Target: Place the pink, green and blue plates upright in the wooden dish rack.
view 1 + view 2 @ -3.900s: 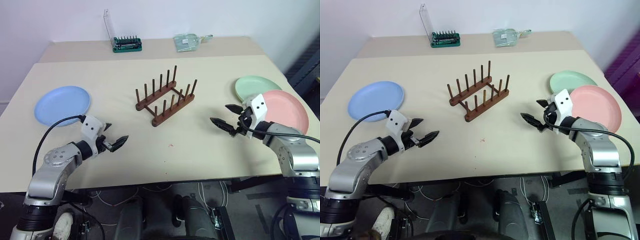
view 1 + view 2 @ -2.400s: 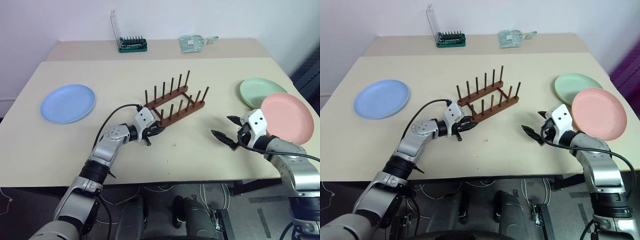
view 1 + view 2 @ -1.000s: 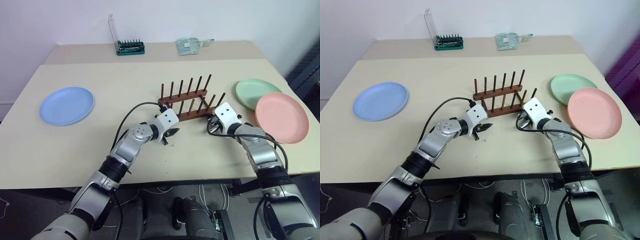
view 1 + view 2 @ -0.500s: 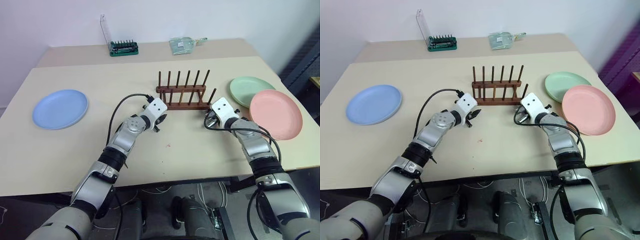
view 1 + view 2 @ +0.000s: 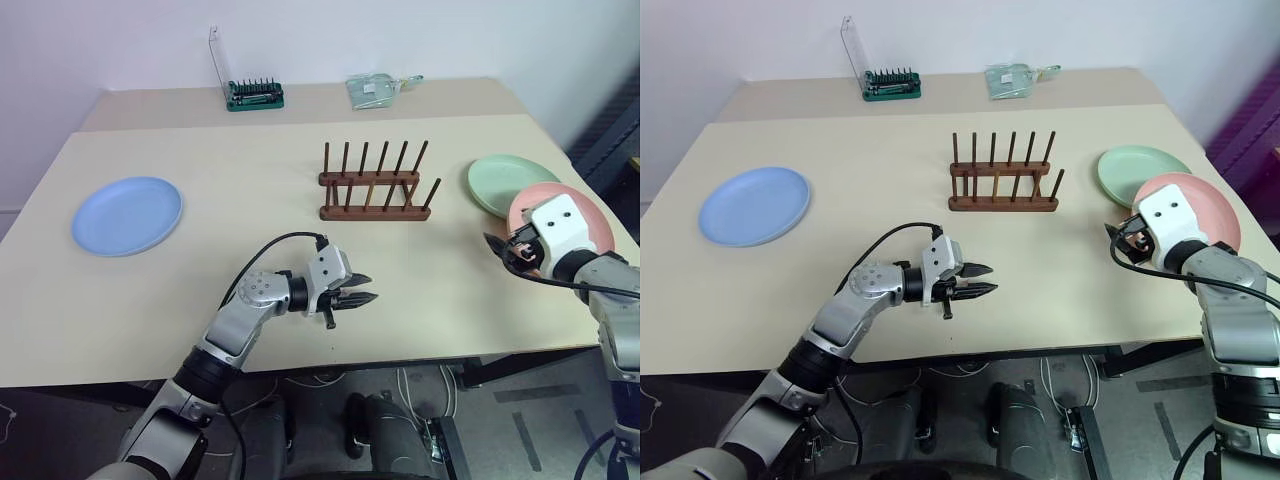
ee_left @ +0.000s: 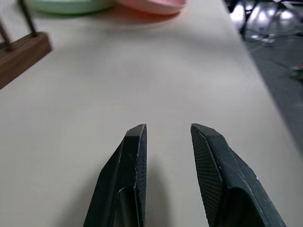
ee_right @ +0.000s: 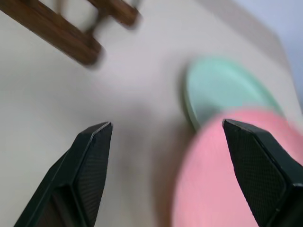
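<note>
Both sets of jaws are standing apart and holding nothing: the left gripper is showing a narrow gap between its fingers, while the right gripper is spreading wide, one finger over bare table and the other over the pink plate. The wooden dish rack is sitting upright and empty near the middle of the table, its pegs pointing up. The left gripper is hovering well in front of the rack, pointing toward the robot's right. The right gripper is hanging to the right of the rack, at the near edge of the pink plate. The green plate is lying flat just right of the rack, its near edge tucked under the pink one. The blue plate is lying flat well to the left of the rack.
</note>
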`<state>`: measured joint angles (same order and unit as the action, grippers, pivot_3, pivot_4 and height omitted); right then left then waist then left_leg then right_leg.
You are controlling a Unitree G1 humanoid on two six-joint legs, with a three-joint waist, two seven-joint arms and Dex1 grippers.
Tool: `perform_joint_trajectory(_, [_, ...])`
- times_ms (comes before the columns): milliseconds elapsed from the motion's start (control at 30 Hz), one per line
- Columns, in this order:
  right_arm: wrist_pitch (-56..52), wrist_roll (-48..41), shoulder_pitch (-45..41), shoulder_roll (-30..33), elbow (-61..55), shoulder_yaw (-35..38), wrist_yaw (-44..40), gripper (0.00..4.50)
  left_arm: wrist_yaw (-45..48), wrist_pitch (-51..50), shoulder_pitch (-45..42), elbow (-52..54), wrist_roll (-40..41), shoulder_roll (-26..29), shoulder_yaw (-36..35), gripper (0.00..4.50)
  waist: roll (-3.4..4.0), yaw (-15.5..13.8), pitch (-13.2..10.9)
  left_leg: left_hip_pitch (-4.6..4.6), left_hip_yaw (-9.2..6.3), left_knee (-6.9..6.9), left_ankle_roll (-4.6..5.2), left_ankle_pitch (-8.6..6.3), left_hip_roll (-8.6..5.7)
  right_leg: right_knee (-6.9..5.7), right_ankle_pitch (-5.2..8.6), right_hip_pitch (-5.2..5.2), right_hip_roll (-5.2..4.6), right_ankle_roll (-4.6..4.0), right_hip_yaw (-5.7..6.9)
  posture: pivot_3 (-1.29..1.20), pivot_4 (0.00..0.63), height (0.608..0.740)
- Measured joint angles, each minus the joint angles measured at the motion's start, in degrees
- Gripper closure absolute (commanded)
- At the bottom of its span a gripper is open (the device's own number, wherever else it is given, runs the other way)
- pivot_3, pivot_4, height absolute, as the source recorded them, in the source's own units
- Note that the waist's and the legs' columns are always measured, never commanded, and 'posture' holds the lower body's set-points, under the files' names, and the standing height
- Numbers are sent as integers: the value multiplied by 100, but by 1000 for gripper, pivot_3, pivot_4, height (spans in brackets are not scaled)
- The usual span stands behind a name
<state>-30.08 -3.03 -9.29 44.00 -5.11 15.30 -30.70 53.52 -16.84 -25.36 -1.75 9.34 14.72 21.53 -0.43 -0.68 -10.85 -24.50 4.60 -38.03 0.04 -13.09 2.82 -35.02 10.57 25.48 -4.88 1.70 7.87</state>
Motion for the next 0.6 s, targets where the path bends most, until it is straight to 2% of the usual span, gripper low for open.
perform_joint_trajectory(33, [-32,60,20,-1,100,-53,51,647,14,-7,-2,-2,1,6,1,3026,2,4,-1,-1,2,0,5,2,0,0,0,2,0,0,-1,0,150,730])
perform_joint_trajectory(133, [-74,167,26,-14,320,-165,174,1557,-3,0,-27,-2,0,-4,-12,3026,2,-2,-1,-2,2,0,7,3,-1,-1,-1,2,1,1,-1,0,150,730])
perform_joint_trajectory(200, [-72,215,-17,-18,467,-221,252,2485,-25,-3,-26,-1,0,-1,-28,3026,2,-2,-1,-2,2,0,7,3,-2,-1,-1,2,0,1,-2,0,150,730])
perform_joint_trajectory(233, [-52,248,-44,-16,535,-264,280,3124,-37,-4,-25,-1,0,1,-28,3026,2,-2,-1,-2,2,0,7,3,-2,-1,-1,2,0,1,-2,0,150,730])
perform_joint_trajectory(333, [47,353,-55,-10,600,-385,309,4473,-83,-4,-9,24,0,34,-30,3026,2,-2,-1,-2,1,0,7,3,-2,-1,0,3,0,1,-1,0,150,730])
perform_joint_trajectory(500, [106,454,-43,60,550,-393,302,4473,-131,1,67,70,-10,115,-28,3026,2,-3,-2,-2,1,0,7,3,-2,-1,0,3,0,1,-1,0,150,730])
perform_joint_trajectory(600, [66,480,43,310,255,-397,183,4473,-144,18,92,71,-16,154,-27,3026,7,-6,-4,-5,1,0,7,3,-3,-1,0,5,-4,2,-1,0,150,730])
